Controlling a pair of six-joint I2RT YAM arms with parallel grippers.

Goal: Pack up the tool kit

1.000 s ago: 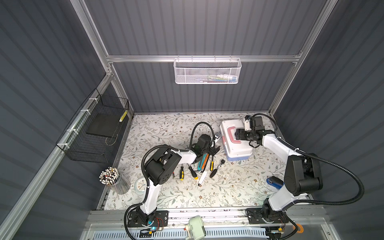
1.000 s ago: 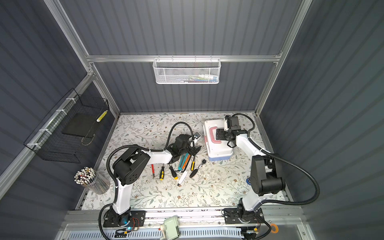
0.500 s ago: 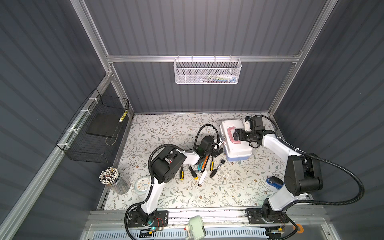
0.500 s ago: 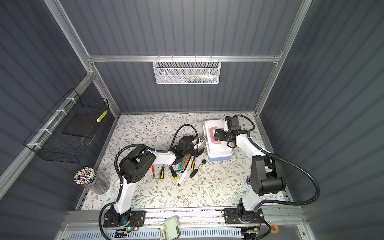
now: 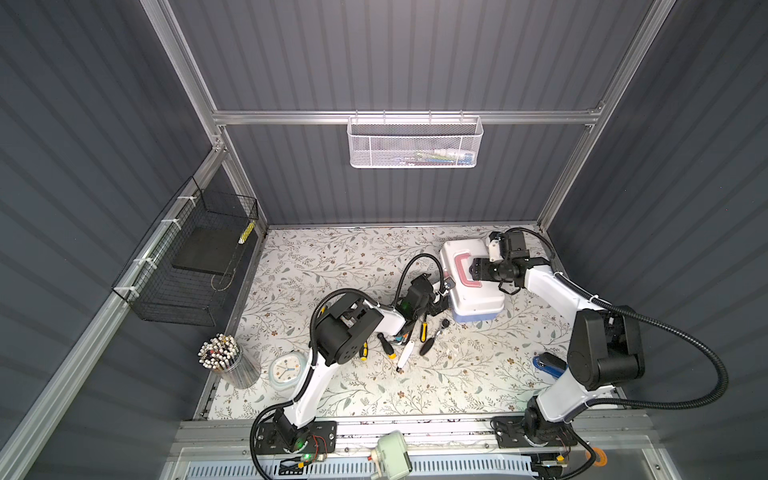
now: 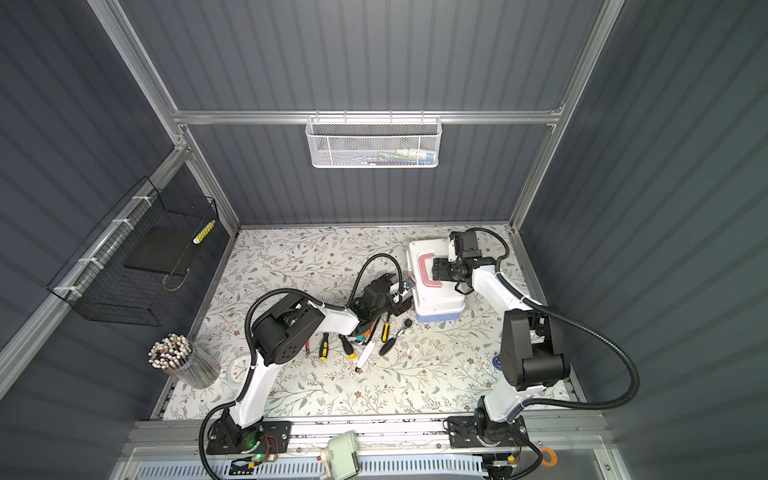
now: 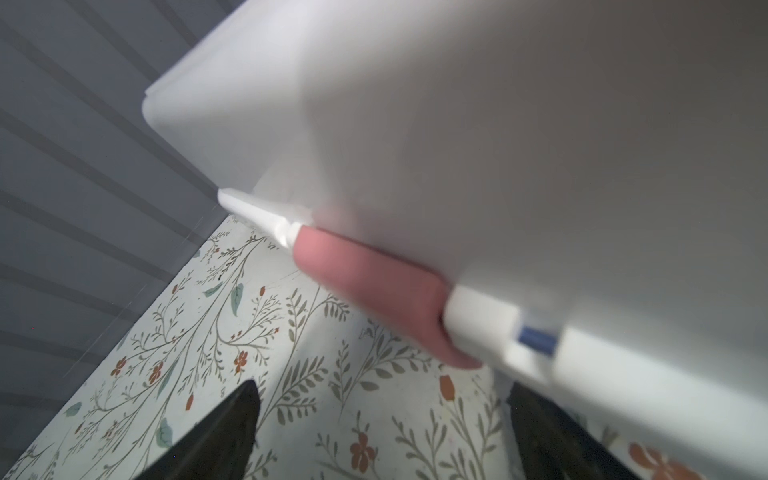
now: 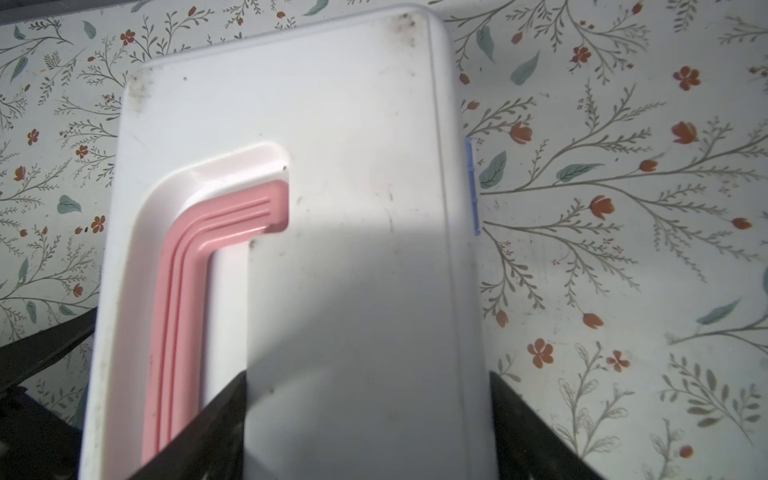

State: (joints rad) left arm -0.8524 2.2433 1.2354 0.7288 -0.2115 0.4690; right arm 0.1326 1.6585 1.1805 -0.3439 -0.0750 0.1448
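Floral table (image 5: 332, 266), closed tool kit box (image 5: 469, 291) at its far right (pink handle (image 8: 183, 291) lying flat); right gripper (image 8: 368, 399) over the white lid (image 8: 353, 145), jaws spread wide; left gripper (image 7: 382, 415) wide too, empty, just beside the pink latch (image 7: 374, 295); screwdrivers (image 5: 424, 331) loose nearby

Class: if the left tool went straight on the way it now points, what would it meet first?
Probably the pink latch on the side of the tool box, close ahead of the left tool.

Lidded white tool box (image 5: 478, 297), loose tools (image 5: 405, 353) alongside
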